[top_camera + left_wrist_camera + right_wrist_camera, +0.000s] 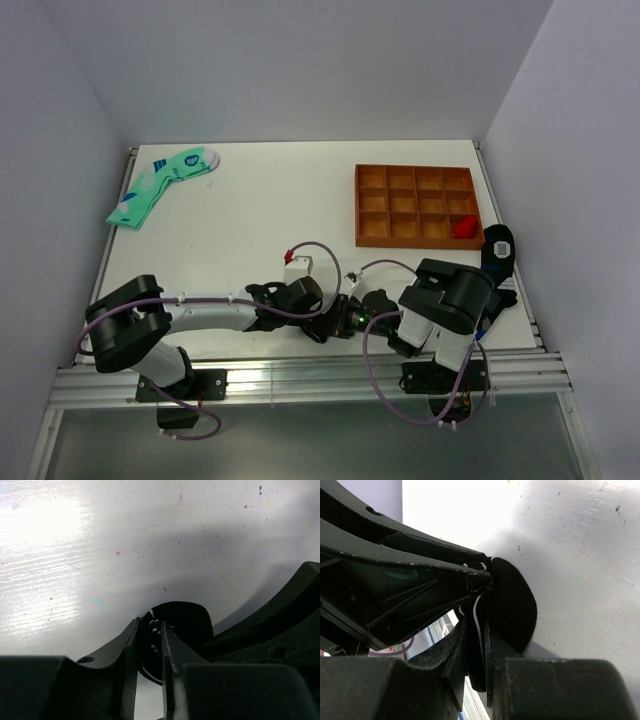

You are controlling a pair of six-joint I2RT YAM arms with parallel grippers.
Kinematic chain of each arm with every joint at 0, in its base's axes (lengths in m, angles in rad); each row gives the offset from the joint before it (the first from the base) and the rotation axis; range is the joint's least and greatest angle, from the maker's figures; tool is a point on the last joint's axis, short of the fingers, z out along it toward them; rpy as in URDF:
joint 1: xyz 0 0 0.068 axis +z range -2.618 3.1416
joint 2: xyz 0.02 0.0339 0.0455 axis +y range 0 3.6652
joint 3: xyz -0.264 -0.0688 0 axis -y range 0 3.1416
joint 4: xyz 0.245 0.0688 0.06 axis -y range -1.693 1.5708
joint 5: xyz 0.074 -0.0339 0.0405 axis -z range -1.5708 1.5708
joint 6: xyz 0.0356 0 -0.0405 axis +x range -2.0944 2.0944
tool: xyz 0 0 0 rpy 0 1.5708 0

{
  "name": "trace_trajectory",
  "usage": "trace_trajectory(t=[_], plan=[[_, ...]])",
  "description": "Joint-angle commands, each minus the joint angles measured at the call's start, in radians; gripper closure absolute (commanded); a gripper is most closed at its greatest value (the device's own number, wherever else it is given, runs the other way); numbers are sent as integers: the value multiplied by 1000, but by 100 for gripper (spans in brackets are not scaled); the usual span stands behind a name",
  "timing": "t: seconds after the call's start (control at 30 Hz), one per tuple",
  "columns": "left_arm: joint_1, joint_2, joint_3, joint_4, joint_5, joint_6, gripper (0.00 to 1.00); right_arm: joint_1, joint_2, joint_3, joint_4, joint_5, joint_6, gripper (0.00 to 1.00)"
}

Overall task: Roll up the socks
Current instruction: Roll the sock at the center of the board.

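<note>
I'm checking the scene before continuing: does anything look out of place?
One black sock lies alone at the table's right edge beside the orange tray, apart from the other black sock, which the left gripper and right gripper both pinch near the front edge. Nothing looks spilled or damaged.

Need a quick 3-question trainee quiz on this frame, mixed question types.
1. True or false: the left arm's fingers and the right arm's fingers both pinch the black striped sock.
2. Multiple choice: on the table, the mint-green socks lie A) far left, B) far right, C) near centre.
3. Fill in (near or far): the red item sits in the tray's ____ right corner compartment.
Key: 1 true; 2 A; 3 near.
</note>
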Motion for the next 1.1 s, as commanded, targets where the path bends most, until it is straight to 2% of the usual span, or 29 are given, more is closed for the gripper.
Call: trace_trajectory(t=[0.0, 0.3, 0.63, 0.9, 1.07], plan=[[-28, 47, -22, -177, 38, -4, 100, 1, 18, -49, -385, 48, -116, 93], [-48, 63, 10, -262, 4, -27, 100, 1, -82, -20, -504, 80, -163, 80], [-55, 93, 31, -312, 3, -35, 100, 1, -234, -16, -595, 144, -205, 59], [-55, 109, 33, -313, 47, -12, 100, 1, -466, 3, -796, 250, -267, 53], [-55, 118, 50, -335, 61, 9, 100, 3, -630, -15, -856, 304, -293, 53]])
